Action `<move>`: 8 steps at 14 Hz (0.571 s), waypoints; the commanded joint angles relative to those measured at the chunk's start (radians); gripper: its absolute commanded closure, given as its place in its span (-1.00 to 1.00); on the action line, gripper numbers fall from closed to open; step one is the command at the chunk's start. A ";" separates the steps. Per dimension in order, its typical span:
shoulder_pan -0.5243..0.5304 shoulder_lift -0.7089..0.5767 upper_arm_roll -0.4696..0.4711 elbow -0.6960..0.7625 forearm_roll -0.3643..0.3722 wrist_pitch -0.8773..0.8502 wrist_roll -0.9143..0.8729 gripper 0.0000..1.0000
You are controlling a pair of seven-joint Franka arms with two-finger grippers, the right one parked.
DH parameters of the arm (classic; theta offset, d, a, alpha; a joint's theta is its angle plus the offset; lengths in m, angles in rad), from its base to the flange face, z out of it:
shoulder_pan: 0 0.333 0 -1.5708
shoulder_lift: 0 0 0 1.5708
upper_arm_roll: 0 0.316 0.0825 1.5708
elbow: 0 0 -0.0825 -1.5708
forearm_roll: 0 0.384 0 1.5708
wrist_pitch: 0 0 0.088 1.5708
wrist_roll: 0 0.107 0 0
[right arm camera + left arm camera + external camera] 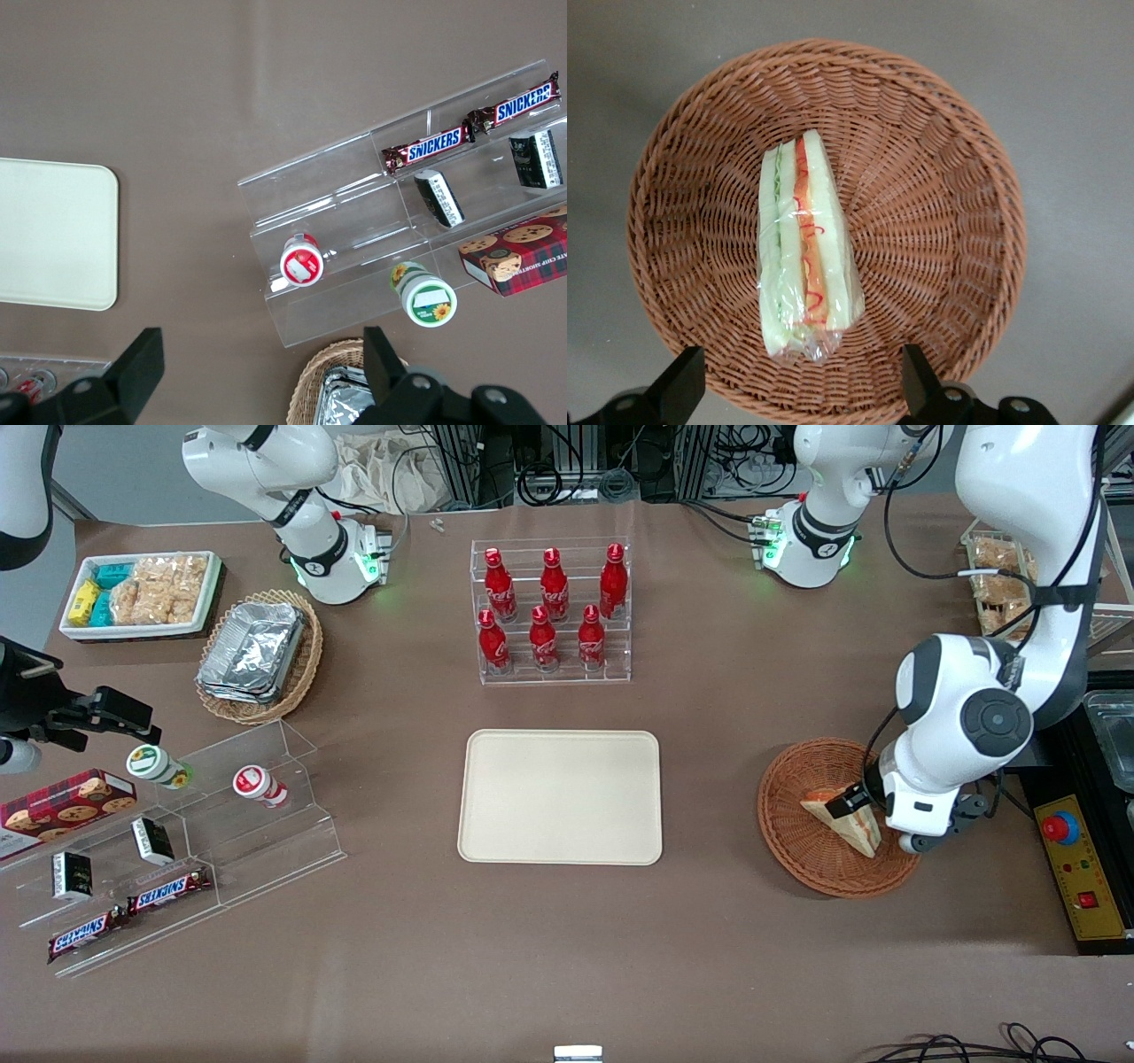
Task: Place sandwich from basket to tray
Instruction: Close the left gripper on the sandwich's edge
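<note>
The sandwich [848, 824], a plastic-wrapped cream wedge with orange and green filling, lies in the reddish-brown wicker basket [793, 841] toward the working arm's end of the table. My left gripper [864, 802] hangs just above the basket, over the sandwich. In the left wrist view the sandwich [804, 248] lies in the middle of the basket [939, 221]. The gripper [802, 390] is open, its two black fingertips [920, 382] spread wide above the sandwich's wide end and not touching it. The cream tray [560, 797] lies flat at the table's middle with nothing on it.
A clear rack of red bottles [551, 611] stands farther from the front camera than the tray. A tan basket of foil containers [259, 654], a white snack bin [140, 593] and a clear stepped shelf of snacks [177, 841] lie toward the parked arm's end. A yellow control box [1079, 868] sits beside the basket.
</note>
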 commanded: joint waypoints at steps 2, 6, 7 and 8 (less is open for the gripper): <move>0.003 0.039 0.008 -0.005 0.025 0.041 -0.043 -1.00; 0.003 0.061 0.014 -0.034 0.025 0.090 -0.043 -1.00; 0.005 0.073 0.016 -0.034 0.025 0.099 -0.043 -1.00; 0.005 0.087 0.016 -0.029 0.028 0.107 -0.043 -0.99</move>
